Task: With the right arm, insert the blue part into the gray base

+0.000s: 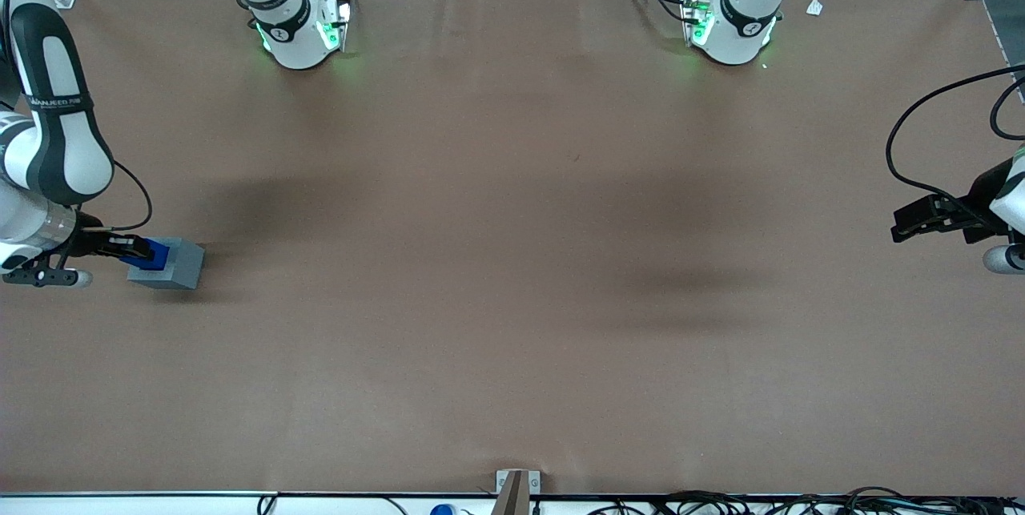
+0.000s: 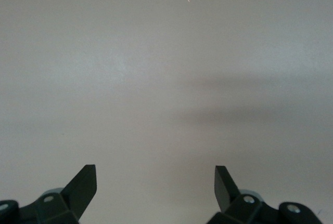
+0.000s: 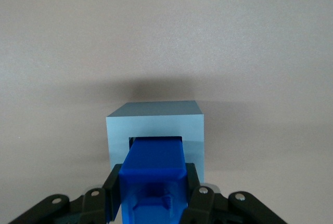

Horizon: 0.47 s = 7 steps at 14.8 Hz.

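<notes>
Gray base (image 1: 170, 264) sits on the brown tabletop (image 1: 512, 299) at the working arm's end. Right arm's hand (image 3: 152, 195) grips the blue part (image 3: 154, 174), its tip entering the base's recess.

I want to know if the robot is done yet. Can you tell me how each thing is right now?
blue part: gripped, its end entering the gray base's recess, not fully in.
gray base: resting on the table, recess partly filled by the blue part.
right arm's end effector: shut on the blue part, directly above the gray base.
</notes>
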Each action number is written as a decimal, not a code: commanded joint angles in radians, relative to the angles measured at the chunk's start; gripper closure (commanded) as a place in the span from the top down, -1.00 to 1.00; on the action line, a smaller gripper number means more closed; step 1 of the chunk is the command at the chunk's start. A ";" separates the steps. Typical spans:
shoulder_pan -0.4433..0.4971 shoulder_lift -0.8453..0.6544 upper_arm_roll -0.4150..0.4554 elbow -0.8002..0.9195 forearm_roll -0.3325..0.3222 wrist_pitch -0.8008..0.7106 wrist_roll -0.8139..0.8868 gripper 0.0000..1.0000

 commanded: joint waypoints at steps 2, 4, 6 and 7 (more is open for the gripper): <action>-0.015 0.017 0.010 -0.011 -0.002 0.010 -0.003 -0.09; -0.010 0.017 0.010 -0.008 0.000 0.004 0.001 0.83; -0.009 0.017 0.010 0.007 0.000 -0.001 0.002 1.00; -0.007 0.015 0.012 0.010 -0.002 -0.001 0.002 1.00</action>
